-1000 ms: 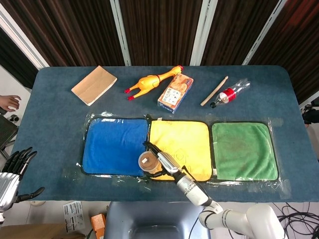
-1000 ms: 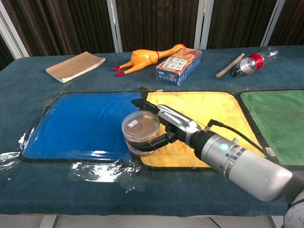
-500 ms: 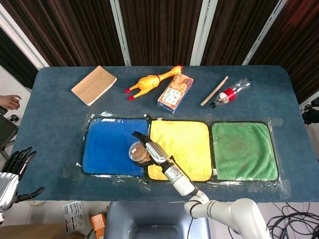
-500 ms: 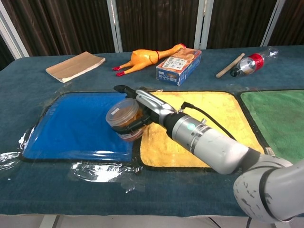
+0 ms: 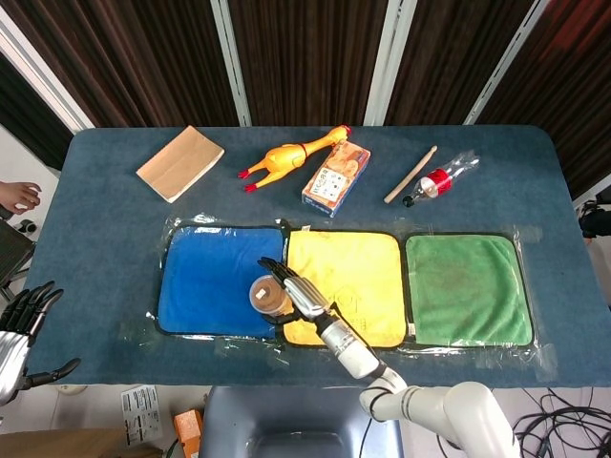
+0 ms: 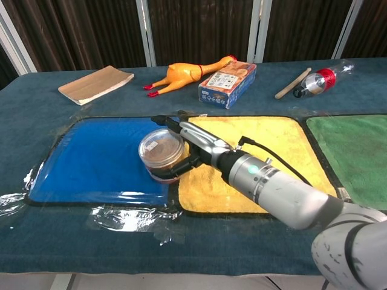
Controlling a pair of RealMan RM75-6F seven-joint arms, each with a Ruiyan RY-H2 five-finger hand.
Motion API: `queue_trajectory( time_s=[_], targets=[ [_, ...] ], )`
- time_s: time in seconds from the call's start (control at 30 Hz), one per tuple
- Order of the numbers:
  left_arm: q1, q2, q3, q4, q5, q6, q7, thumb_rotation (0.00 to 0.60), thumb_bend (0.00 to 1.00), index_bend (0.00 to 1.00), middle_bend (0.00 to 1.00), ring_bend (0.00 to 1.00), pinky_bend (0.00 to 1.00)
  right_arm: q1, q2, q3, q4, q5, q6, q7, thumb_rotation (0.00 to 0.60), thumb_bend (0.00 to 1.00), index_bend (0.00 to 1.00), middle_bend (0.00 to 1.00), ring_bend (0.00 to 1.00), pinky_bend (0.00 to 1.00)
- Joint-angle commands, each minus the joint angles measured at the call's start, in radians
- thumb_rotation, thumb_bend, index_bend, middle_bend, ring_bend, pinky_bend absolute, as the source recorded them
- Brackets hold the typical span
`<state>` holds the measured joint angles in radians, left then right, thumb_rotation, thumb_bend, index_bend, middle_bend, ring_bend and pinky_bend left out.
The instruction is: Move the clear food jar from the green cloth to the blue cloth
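My right hand [image 6: 196,151] [image 5: 294,291] grips the clear food jar [image 6: 161,154] [image 5: 264,294], which has brown contents and a clear lid. The jar sits at the right edge of the blue cloth [image 6: 97,157] [image 5: 210,281], next to the yellow cloth [image 6: 254,160] [image 5: 348,277]. Whether its base touches the blue cloth I cannot tell. The green cloth [image 6: 351,154] [image 5: 468,286] lies bare at the far right. My left hand [image 5: 21,329] hangs off the table's left edge, fingers spread, holding nothing.
Along the back lie a cardboard pad [image 5: 179,162], a rubber chicken [image 5: 291,153], an orange box [image 5: 336,176], a wooden stick [image 5: 410,174] and a plastic bottle [image 5: 441,178]. Crinkled plastic film [image 6: 130,217] edges the cloths.
My right hand carried the jar left from the yellow cloth's near corner onto the blue cloth's right edge. The left hand barely moved.
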<state>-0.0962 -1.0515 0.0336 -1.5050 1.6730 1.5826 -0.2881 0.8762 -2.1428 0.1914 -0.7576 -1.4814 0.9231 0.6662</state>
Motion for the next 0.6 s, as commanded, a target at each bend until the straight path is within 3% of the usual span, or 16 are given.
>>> queue_trajectory(
  time_s=[0.03,0.5,0.6],
  targets=[
    [-0.003,0.0,0.001,-0.002,0.001,-0.006,0.003,0.6,0.0,0.03,0.0,0.0,0.03,-0.023,0.035,-0.025,-0.027,-0.018,0.021,0.006,0.6,0.2,0.0,0.0,0.0,0.1],
    [-0.009,-0.005,0.0,-0.007,0.002,-0.016,0.017,0.6,0.0,0.03,0.0,0.0,0.03,-0.076,0.168,-0.054,-0.154,0.016,-0.015,-0.047,0.6,0.2,0.0,0.0,0.0,0.09],
    [-0.01,-0.006,-0.001,-0.007,0.001,-0.018,0.018,0.6,0.0,0.03,0.0,0.0,0.03,-0.068,0.199,-0.054,-0.187,0.03,-0.062,-0.037,0.6,0.2,0.0,0.0,0.0,0.03]
  ],
)
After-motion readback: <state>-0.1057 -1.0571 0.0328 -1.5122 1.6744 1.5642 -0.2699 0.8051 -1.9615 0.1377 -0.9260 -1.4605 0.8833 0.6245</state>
